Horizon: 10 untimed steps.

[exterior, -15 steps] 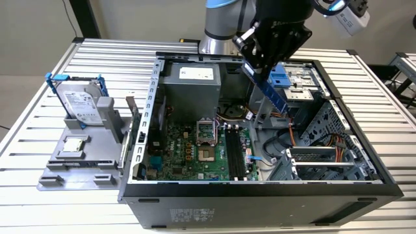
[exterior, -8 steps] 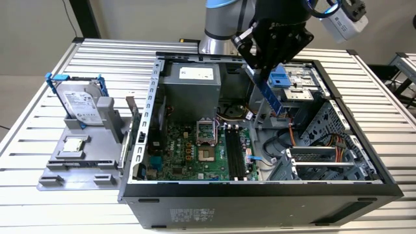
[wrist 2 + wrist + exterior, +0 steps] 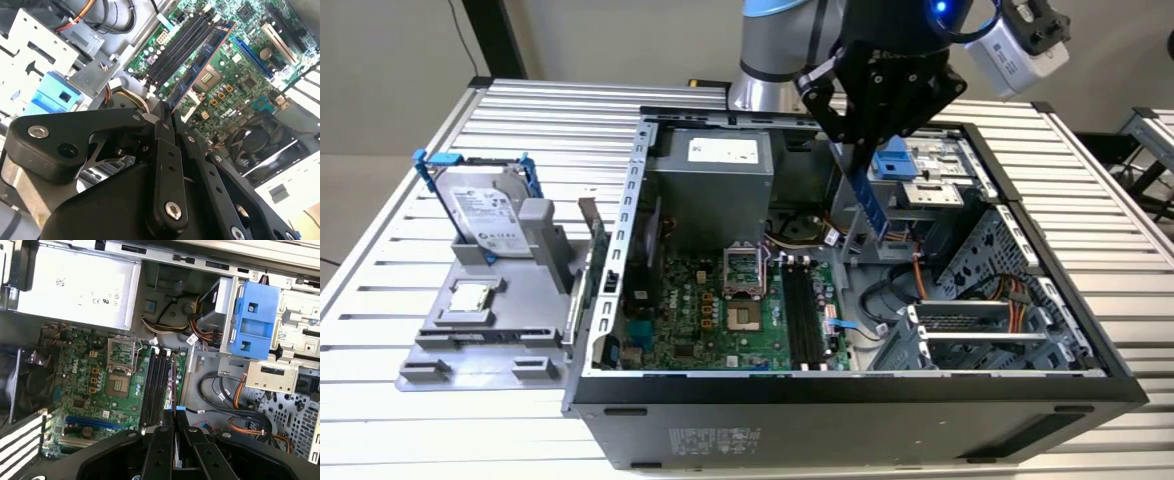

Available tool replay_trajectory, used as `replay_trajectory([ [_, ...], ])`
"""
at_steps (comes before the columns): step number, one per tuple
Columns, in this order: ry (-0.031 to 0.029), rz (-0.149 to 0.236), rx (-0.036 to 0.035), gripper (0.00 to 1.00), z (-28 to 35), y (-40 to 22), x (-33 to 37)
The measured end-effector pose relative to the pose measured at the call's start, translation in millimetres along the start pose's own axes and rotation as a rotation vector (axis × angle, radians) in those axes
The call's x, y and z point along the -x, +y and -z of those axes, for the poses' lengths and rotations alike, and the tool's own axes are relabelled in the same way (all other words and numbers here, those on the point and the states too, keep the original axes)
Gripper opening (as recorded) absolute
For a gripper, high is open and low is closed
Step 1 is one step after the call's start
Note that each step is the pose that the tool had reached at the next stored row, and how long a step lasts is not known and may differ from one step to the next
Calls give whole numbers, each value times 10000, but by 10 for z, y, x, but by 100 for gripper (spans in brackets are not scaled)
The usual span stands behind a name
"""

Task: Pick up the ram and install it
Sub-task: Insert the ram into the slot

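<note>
Slatted metal table (image 3: 454,430), open computer case (image 3: 854,385) lying on it; my gripper (image 3: 851,140) is clamped on the middle of the ram (image 3: 863,195), whose long axis lies roughly level, parallel to the memory slots (image 3: 803,315) mid-case, not yet seated.

The ram (image 3: 202,57) is dark blue-green with a reddish edge; the tool (image 3: 857,140) is black. The motherboard (image 3: 720,320) is green with black slots (image 3: 803,310). The bench (image 3: 400,430) is silver, striped by slats. The drive (image 3: 487,215) is silver with blue rails (image 3: 427,175); the case (image 3: 854,420) is dark grey.
</note>
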State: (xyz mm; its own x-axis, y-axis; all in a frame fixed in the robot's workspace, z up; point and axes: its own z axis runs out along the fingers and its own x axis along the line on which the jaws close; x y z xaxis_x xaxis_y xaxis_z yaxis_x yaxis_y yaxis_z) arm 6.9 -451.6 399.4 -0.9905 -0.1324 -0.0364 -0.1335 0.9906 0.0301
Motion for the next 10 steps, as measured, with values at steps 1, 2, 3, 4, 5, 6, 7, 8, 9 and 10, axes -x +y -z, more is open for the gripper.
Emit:
replay_trajectory([
  [1, -2, -80, -3, 0, -2, 0, 0],
  [2, -4, -159, -7, 0, -4, 0, 0],
  [3, -5, -207, -9, 0, -5, 0, 0],
  [4, -5, -208, -10, 0, -5, 0, 0],
  [5, -5, -209, -9, 0, -5, 0, 0],
  [6, -5, -209, -8, 0, -6, 0, 0],
  [7, -5, -209, -8, 0, -6, 0, 0],
  [8, -4, -210, -8, 0, -6, 0, 0],
  [9, -4, -210, -8, 0, -6, 0, 0],
  [10, -3, -209, -8, 0, -6, 0, 0],
])
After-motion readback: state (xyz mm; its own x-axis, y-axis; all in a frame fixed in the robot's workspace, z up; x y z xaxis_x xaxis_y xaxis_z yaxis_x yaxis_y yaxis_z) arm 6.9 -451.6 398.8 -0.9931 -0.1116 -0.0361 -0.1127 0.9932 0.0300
